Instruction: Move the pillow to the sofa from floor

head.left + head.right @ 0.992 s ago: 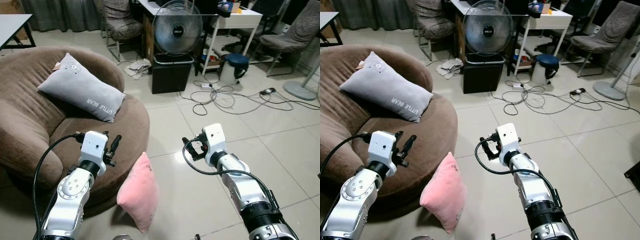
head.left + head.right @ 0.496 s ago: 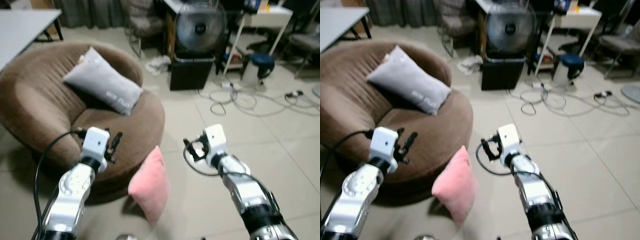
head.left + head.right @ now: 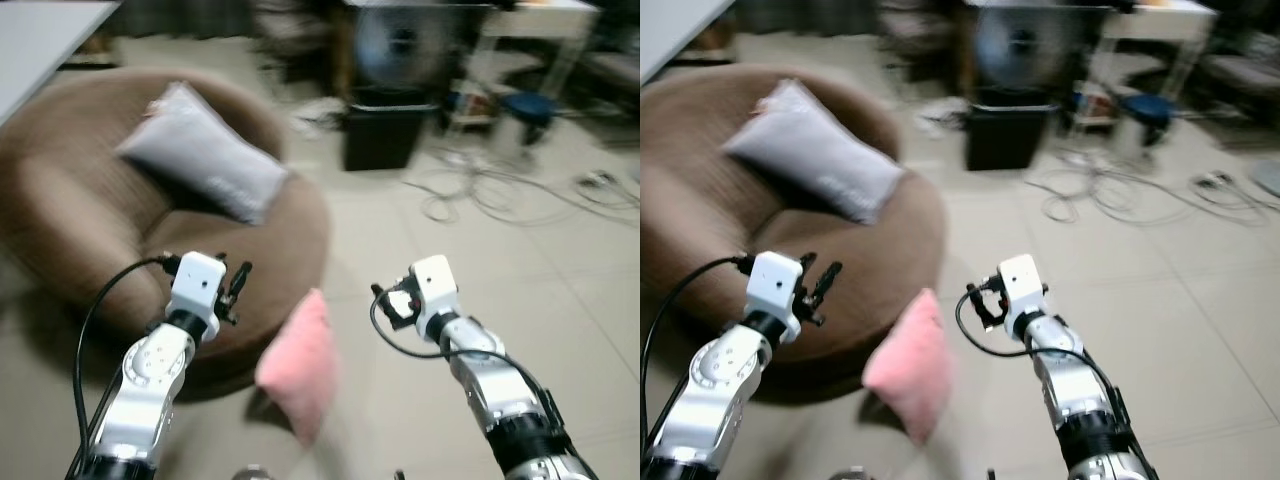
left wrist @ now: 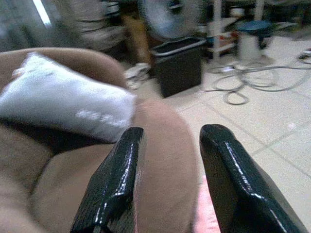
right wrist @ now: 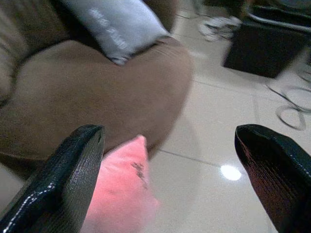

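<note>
A pink pillow [image 3: 298,365] stands on the tiled floor, leaning against the front of the round brown sofa [image 3: 70,230]. On the sofa seat lies a grey pillow [image 3: 200,165] with white lettering. My left gripper [image 3: 236,290] is open and hovers over the sofa's front edge, left of the pink pillow. My right gripper [image 3: 388,300] is open above the floor, right of the pillow. In the right wrist view the pink pillow [image 5: 121,194] lies below and between the spread fingers [image 5: 73,170]. Nothing is held.
A black bin [image 3: 385,140] with a fan on it stands behind the sofa's right side. Cables [image 3: 490,195] sprawl over the tiles at the right, near a blue stool [image 3: 525,108]. A white table [image 3: 40,30] is at the far left.
The whole picture has shifted and blurred, so the camera is moving. Both arms keep the same raised pose, and the pink pillow stays on the floor by the sofa.
</note>
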### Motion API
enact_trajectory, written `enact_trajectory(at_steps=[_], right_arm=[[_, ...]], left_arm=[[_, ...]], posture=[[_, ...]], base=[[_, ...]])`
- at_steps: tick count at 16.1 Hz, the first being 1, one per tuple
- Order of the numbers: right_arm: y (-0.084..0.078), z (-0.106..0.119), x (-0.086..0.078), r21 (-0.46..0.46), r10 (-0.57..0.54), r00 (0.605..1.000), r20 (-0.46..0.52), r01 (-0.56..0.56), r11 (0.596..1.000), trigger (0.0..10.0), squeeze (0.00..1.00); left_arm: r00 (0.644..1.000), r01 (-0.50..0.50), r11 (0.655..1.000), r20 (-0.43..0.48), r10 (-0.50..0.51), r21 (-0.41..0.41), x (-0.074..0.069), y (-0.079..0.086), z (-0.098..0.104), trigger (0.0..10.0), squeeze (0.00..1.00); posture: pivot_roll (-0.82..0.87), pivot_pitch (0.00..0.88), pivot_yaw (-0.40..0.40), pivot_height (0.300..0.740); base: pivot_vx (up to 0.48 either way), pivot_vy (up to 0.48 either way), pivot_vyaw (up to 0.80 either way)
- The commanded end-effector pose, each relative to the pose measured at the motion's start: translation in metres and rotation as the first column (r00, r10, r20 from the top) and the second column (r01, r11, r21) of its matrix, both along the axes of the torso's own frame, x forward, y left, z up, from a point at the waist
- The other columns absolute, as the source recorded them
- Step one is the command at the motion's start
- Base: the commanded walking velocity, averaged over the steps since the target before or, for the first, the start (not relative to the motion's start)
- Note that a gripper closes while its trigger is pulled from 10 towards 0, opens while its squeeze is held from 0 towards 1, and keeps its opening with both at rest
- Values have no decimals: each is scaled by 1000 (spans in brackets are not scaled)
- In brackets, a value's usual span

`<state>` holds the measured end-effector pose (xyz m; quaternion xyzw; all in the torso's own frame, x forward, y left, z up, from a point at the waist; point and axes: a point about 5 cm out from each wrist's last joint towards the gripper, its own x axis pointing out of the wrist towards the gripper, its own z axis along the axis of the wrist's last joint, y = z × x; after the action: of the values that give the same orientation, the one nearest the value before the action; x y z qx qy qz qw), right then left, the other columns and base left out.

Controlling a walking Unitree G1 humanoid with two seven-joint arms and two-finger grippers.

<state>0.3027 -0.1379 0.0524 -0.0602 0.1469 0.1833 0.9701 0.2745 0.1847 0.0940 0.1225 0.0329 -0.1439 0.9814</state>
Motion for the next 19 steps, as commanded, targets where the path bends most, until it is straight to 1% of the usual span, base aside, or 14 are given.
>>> enact_trajectory(at_steps=[1, 5, 19], right_arm=[[1, 7, 4, 15, -1, 999, 34, 1, 1000, 10000, 0], [1, 8, 5, 22, -6, 1000, 30, 6, 1000, 10000, 0], [0, 10, 7, 34, -21, 999, 38, 19, 999, 10000, 0]], left_arm=[[1000, 7, 1000, 16, -7, 0, 1, 1, 4, 10000, 0], [1000, 5, 1000, 17, -5, 2, 0, 1, 4, 10000, 0], [1000, -19, 1000, 9, 18, 24, 4, 4, 3, 10000, 0]], posture=[[156, 0, -19, 740], [161, 0, -23, 740], [156, 0, -17, 740]], base=[[315, 0, 0], [311, 0, 0], [0, 0, 0]])
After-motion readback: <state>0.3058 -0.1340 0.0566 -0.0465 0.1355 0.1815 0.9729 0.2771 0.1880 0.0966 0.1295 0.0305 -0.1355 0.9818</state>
